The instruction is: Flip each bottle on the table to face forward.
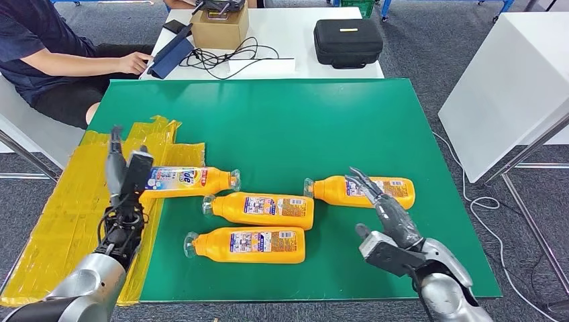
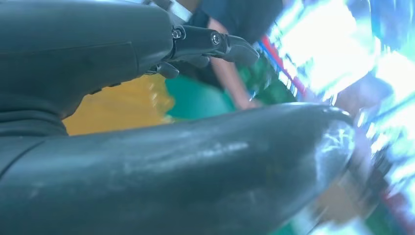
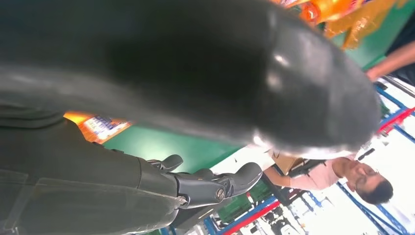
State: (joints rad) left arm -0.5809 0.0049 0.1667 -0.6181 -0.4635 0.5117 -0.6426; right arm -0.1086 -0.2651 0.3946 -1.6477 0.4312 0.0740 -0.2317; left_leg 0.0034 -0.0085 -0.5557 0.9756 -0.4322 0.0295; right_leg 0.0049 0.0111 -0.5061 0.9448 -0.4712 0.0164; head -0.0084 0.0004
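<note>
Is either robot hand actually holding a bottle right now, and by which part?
Nothing is held. The left hand is open beside the base end of the top-left bottle; the right hand reaches open over the right bottle.

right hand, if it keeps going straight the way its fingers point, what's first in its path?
Likely the far-right orange bottle. The right hand points up-left across the green mat, and in the head view its fingertips already overlap that bottle's label. Whether they touch it or hover above is unclear.
</note>
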